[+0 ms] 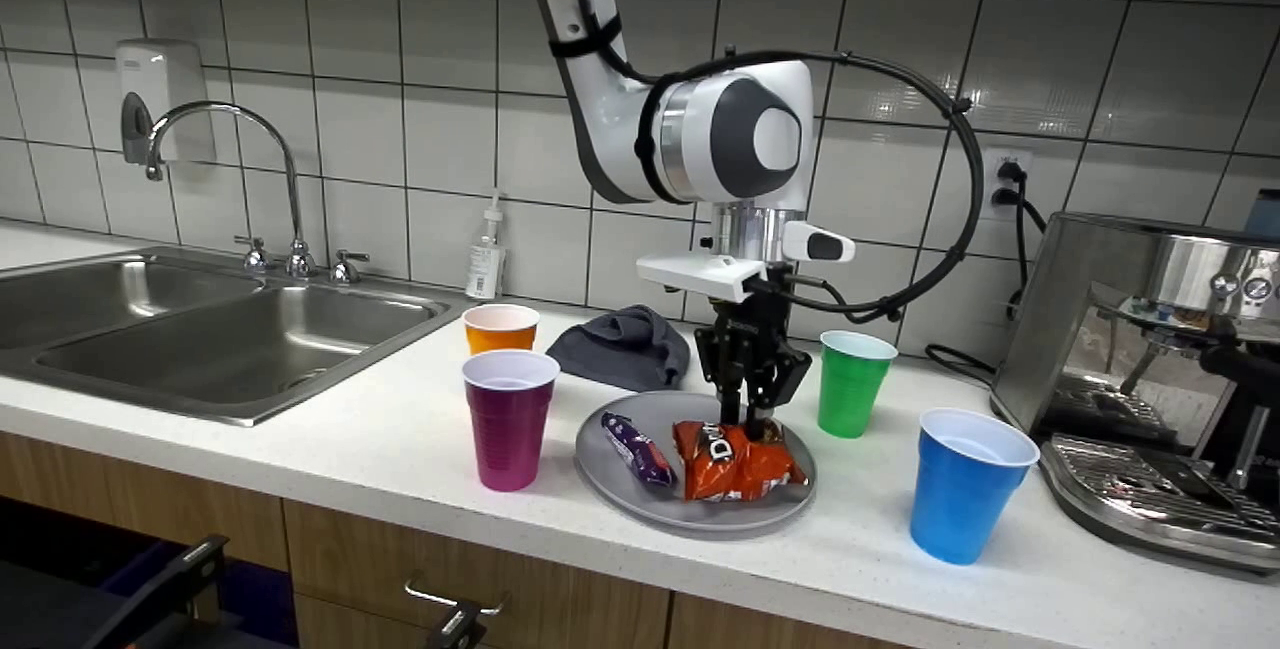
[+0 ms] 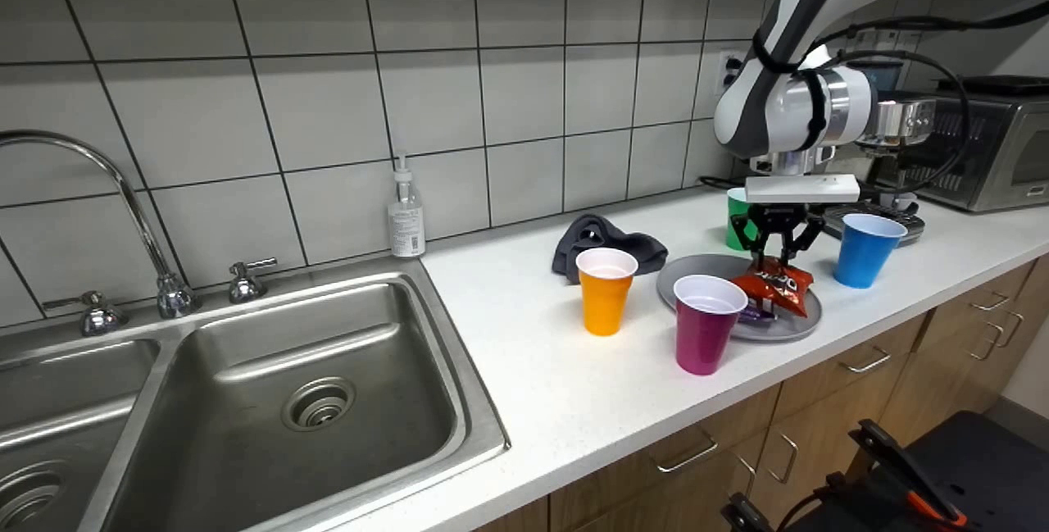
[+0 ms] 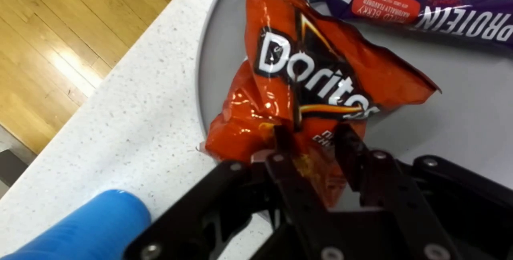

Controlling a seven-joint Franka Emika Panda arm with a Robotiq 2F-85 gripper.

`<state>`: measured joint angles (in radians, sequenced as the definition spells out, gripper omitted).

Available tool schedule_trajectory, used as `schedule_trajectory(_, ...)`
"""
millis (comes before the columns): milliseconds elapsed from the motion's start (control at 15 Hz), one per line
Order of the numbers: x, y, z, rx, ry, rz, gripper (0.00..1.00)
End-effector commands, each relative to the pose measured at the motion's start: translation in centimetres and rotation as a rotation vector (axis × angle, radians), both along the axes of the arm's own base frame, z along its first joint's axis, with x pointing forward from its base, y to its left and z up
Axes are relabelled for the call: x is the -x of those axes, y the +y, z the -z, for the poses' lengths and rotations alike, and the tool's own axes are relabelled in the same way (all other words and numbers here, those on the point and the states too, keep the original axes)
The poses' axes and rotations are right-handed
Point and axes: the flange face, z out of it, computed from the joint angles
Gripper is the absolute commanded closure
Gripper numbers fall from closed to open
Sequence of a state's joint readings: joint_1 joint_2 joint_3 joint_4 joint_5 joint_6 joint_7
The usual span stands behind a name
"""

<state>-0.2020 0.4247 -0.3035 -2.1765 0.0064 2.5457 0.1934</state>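
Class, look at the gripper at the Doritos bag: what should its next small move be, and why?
Probably, the gripper should squeeze inward slightly before any lift. Its fingers stand on either side of a crumpled part of the Doritos bag, which rests on the gray plate, and these views do not show whether the bag is firmly gripped.

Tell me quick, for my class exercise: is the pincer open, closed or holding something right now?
Pincer: partly open, closing around the bag, not yet holding it.
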Motion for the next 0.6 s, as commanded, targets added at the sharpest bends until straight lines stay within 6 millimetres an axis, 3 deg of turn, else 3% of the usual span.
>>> schedule_trajectory(0, -0.34, -0.68, -0.25, -0.01, -0.021, -0.004, 0.97)
schedule_trajectory(533, -0.4, -0.67, -0.6, -0.008, -0.025, -0.008, 1.0)
